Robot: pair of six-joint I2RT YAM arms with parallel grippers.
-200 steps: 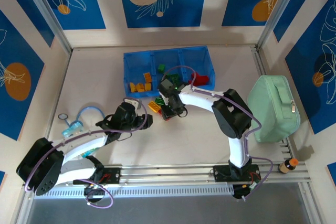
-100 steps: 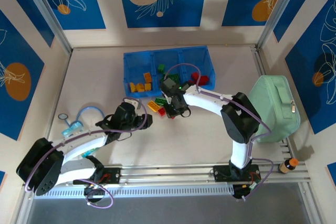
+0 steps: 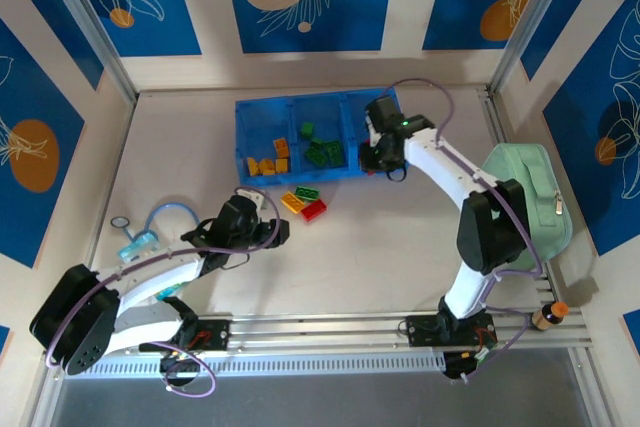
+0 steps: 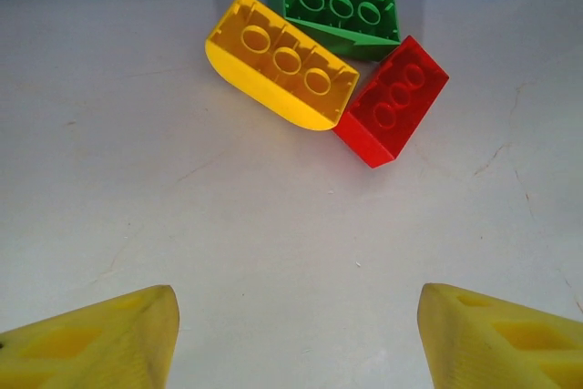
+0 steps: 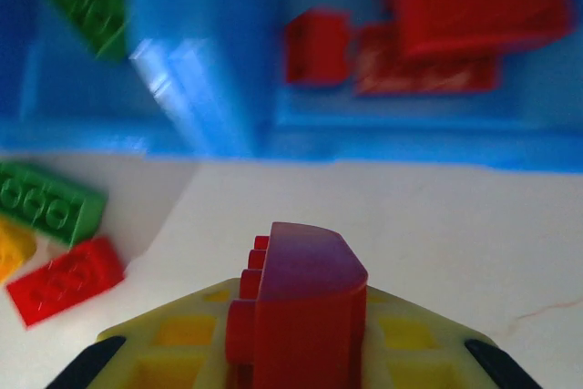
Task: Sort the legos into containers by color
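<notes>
Legos: three loose ones sit on the table [image 4: 273, 243], a yellow [image 4: 281, 72], a green [image 4: 335, 9] and a red one [image 4: 392, 100], touching in a clump. The rest are in the blue tray [image 3: 300, 100]. Right gripper [image 3: 378, 155] is clamped on a red brick [image 5: 305, 302] at the tray's near edge, by the red compartment. Left gripper [image 4: 296, 339] is spread wide and empty, just short of the clump.

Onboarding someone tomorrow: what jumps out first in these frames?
The right gripper clamps a red brick at the near edge of the blue tray, facing the sorted red bricks. Three loose bricks, yellow, green and red, lie clustered on the table before the open left gripper.
</notes>
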